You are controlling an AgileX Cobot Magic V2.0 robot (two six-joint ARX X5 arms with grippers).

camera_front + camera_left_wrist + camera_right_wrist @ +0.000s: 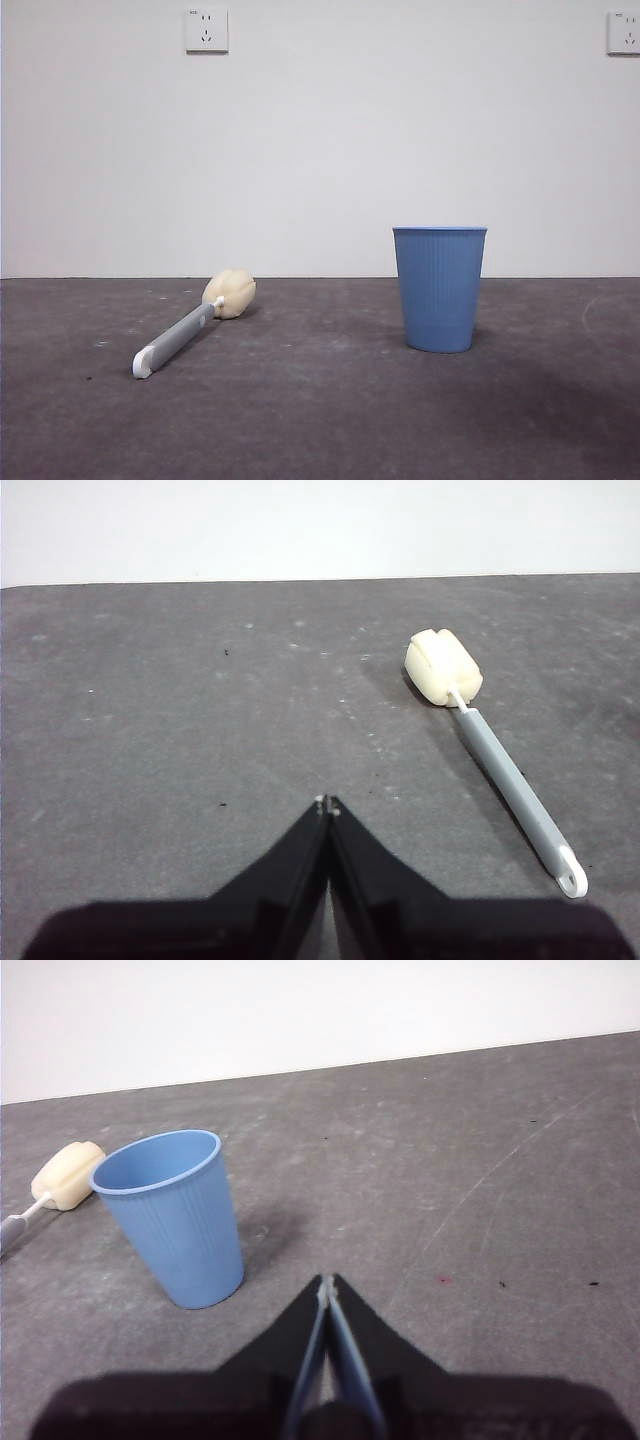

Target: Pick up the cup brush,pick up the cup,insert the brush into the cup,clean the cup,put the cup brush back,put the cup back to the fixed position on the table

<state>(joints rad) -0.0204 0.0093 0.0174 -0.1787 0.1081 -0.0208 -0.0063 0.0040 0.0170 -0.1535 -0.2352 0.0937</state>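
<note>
both hands (327, 802) (327, 1280) closed, holding nothing.

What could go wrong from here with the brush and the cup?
The cup brush lies flat on the table, so the shut left claw may scrape the surface or skid off the thin handle. The cup stands upright and looks light; the shut right claw could tip it if it closes off-centre.
</note>
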